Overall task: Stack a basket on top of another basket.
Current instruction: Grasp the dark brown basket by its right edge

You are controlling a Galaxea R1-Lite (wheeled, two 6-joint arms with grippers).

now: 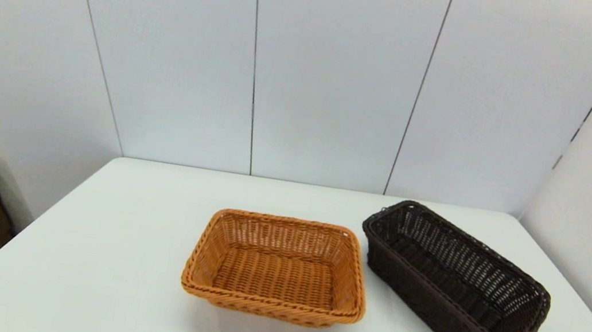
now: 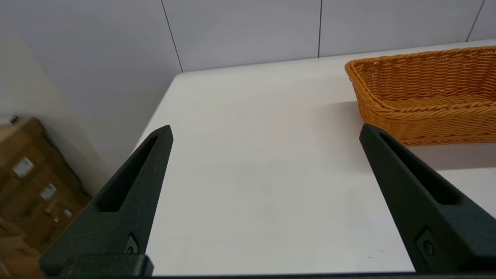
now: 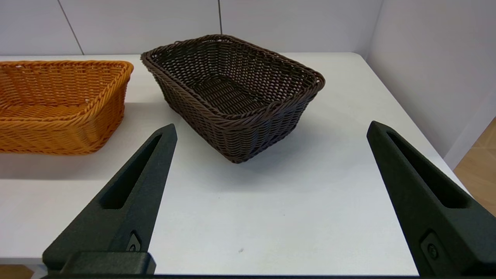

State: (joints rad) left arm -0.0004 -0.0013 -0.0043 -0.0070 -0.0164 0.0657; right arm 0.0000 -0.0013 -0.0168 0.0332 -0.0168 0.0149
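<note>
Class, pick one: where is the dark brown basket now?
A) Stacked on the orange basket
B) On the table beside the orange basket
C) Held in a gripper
B: the dark brown basket sits on the white table, apart from the orange basket, with no gripper on it.

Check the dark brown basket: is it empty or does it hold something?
Empty. The dark brown basket shows only bare weave inside, in both the head and right wrist views. It sits upright on the white table, apart from the orange-tan basket.
</note>
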